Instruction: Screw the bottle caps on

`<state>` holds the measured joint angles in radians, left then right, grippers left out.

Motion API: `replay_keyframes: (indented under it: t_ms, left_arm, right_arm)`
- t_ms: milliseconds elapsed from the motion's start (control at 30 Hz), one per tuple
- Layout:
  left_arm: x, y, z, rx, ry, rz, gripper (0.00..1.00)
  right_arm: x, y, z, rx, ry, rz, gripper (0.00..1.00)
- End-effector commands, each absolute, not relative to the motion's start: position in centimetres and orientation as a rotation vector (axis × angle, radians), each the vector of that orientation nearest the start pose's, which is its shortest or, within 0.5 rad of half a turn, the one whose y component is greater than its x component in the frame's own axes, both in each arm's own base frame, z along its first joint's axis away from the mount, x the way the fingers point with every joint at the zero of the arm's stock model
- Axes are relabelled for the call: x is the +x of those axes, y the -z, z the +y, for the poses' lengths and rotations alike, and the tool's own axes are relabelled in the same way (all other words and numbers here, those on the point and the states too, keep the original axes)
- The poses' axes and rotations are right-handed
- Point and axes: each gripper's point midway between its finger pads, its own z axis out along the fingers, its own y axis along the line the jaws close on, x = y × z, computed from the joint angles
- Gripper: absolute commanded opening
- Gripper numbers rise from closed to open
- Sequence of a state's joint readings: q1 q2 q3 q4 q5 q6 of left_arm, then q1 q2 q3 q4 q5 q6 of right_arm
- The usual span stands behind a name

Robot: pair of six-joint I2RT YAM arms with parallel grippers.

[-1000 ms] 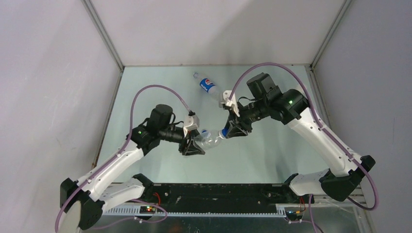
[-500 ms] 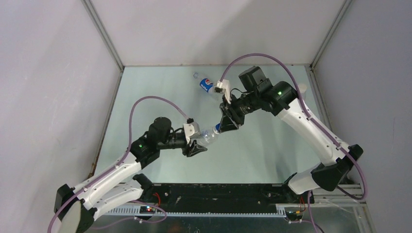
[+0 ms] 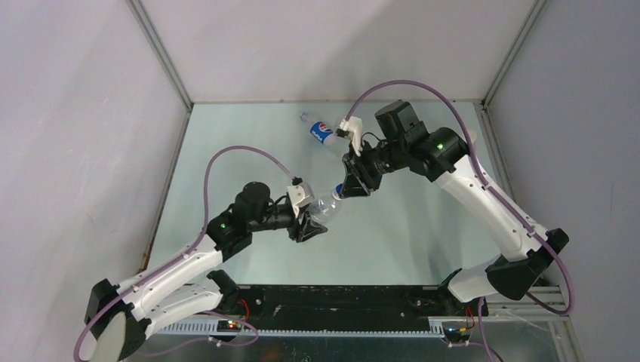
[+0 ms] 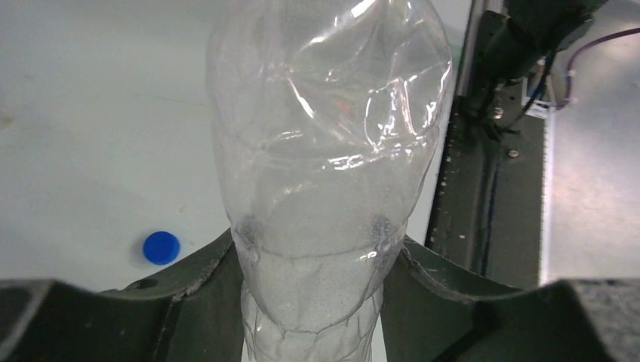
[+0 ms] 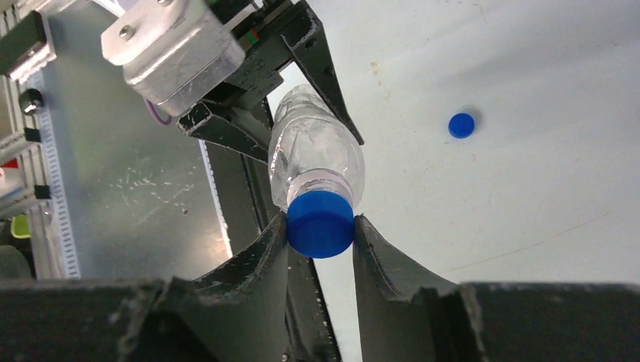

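My left gripper (image 3: pixel 309 225) is shut on the lower body of the plain clear bottle (image 3: pixel 324 209) and holds it tilted above the table; the bottle fills the left wrist view (image 4: pixel 324 151) between my left gripper's (image 4: pixel 313 253) jaws. My right gripper (image 3: pixel 349 187) is shut on the blue cap (image 5: pixel 320 223) that sits on this bottle's neck (image 5: pixel 313 162). A loose blue cap (image 4: pixel 161 247) lies on the table and also shows in the right wrist view (image 5: pixel 461 125). The Pepsi bottle (image 3: pixel 323 133) lies at the back. The third bottle and the white cap are not clearly in view.
A black rail (image 3: pixel 340 302) with the arm bases runs along the near edge. Grey walls and metal frame posts (image 3: pixel 162 56) close in the pale green table (image 3: pixel 423 241) on three sides.
My right gripper has turned on the cap and shifted a little back and left. My left gripper has turned slightly with the bottle still in it.
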<state>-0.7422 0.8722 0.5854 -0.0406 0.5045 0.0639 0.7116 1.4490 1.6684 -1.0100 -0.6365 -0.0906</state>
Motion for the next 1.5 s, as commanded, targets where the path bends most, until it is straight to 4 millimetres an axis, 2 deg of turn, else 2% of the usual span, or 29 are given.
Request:
replay_keyframes:
  t_ms: [0, 200, 400, 567, 700, 833, 1067, 1200, 1300, 1467]
  left_arm:
    - [16.6, -28.5, -29.0, 1.052, 1.082, 1.37, 0.0]
    - [15.5, -28.8, -29.1, 1.144, 1.215, 1.366, 0.0]
    - [15.4, -28.3, -28.9, 1.233, 1.131, 1.321, 0.0]
    - [15.8, -28.3, -28.4, 1.272, 0.995, 1.251, 0.0]
    - [15.9, -28.0, -28.4, 1.298, 0.982, 1.251, 0.0]
    - [16.3, -28.5, -28.6, 1.275, 0.968, 1.255, 0.0]
    - [17.8, -30.5, -28.2, 1.105, 0.924, 1.244, 0.0]
    - [18.0, -30.8, -28.1, 1.066, 0.898, 1.216, 0.0]
    - [18.1, -30.7, -27.8, 1.073, 0.825, 1.186, 0.0]
    - [17.8, -30.5, -27.6, 1.097, 0.741, 1.15, 0.0]
  right_arm:
    - [15.7, -29.1, 29.4, -1.438, -1.107, 2.023, 0.0]
    - [14.9, -29.0, 28.6, -1.545, -1.093, 1.942, 0.0]
    - [14.8, -29.4, 29.0, -1.557, -1.128, 1.93, 0.0]
    - [14.1, -29.5, 29.4, -1.58, -1.201, 1.953, 0.0]
    - [13.9, -29.4, 29.5, -1.597, -1.205, 1.957, 0.0]
    - [14.2, -29.3, 29.9, -1.591, -1.18, 1.972, 0.0]
    - [15.1, -28.6, 30.4, -1.523, -1.137, 2.045, 0.0]
    - [15.6, -28.5, 30.7, -1.46, -1.134, 2.097, 0.0]
    - [16.3, -28.3, 31.0, -1.346, -1.111, 2.199, 0.0]
    - [16.2, -28.6, 31.7, -1.208, -1.173, 2.307, 0.0]
